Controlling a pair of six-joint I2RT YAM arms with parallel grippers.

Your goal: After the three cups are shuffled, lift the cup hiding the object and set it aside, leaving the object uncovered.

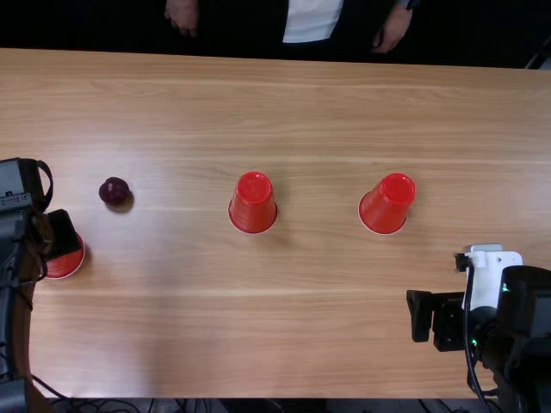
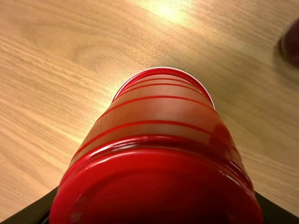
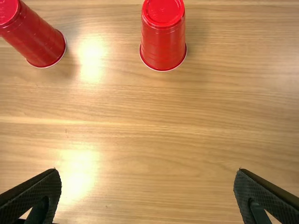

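1. Found the ball (image 1: 114, 191) uncovered on the surface (image 1: 310, 112), at the left, well apart from the middle cup (image 1: 253, 203) and the right cup (image 1: 386, 204). Noted both of these cups upside down in a row, with no pincer touching them.
2. Recorded the left pincer (image 1: 57, 241) clamped on the third cup (image 1: 69, 265), held upside down just near-left of the ball and close to the surface's left edge. Cannot tell whether its rim rests on the wood or hangs just above it.
3. Recorded the right pincer (image 3: 147, 186) spread wide and holding nothing, over the near right of the surface and facing the two standing cups.
4. Judged the step in hand as setting the third cup aside. With the ball bare, only the placing and the release look left to do.
5. To do it well:
   - Lower straight down until the rim sits flat all round.
   - Keep the cup clear of the ball on its far-right side.
   - Part the fingers slowly and evenly.
   - Draw back away from the ball.
6. Judged the cup light and thin-walled, so likely to spring, cling to a finger or tip on a hasty release. Judged the ball likely to roll at a nudge.
7. Leave the right pincer parked, as nothing here calls for it.
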